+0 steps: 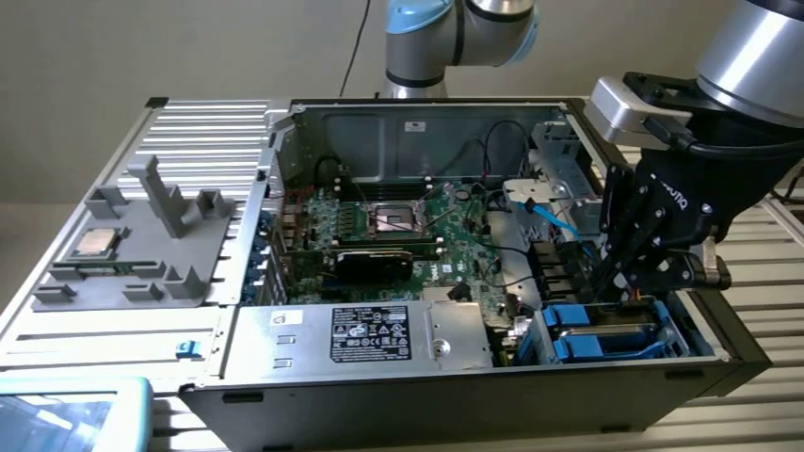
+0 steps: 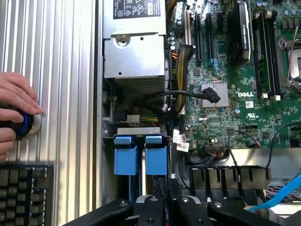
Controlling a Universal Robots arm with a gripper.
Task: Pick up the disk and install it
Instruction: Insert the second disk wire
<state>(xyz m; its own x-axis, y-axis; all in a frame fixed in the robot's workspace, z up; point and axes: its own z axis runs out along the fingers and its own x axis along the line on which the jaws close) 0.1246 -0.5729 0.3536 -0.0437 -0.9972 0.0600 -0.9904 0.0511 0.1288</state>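
The pincer (image 1: 628, 282), nearly closed, is seen at the disk (image 2: 140, 154) in the case's corner bay (image 1: 703, 334); jamming is risked if misaligned.

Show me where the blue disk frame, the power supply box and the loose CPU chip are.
disk (image 2: 141, 155), wrist view, on a blue frame tab.
power supply box (image 1: 364, 332), exterior view, on its black label.
CPU chip (image 1: 97, 242), exterior view, on its silver top.
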